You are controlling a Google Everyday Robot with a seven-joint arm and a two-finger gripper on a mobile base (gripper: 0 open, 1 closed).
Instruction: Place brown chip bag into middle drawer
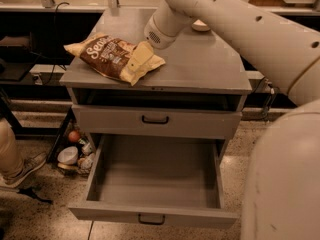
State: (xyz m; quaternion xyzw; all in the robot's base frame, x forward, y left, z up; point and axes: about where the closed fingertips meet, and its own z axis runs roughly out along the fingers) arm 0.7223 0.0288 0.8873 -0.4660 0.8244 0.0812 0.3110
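Note:
The brown chip bag [107, 56] lies on the left part of the grey cabinet's top [200, 69], dark brown with white script and pale yellow ends. My gripper [139, 58] reaches down from the upper right and moves over the bag's right end, not touching it. The middle drawer [155, 204] is pulled out wide below, empty, with its black bar handle [150, 218] at the front. The drawer front above it [155, 119] is closed.
A small cream bowl [200, 26] sits at the back of the cabinet top, partly behind my arm. Cans and round objects [75, 153] lie on the floor left of the cabinet. A person's leg and shoe [15, 161] are at far left. My own body [285, 184] fills the lower right.

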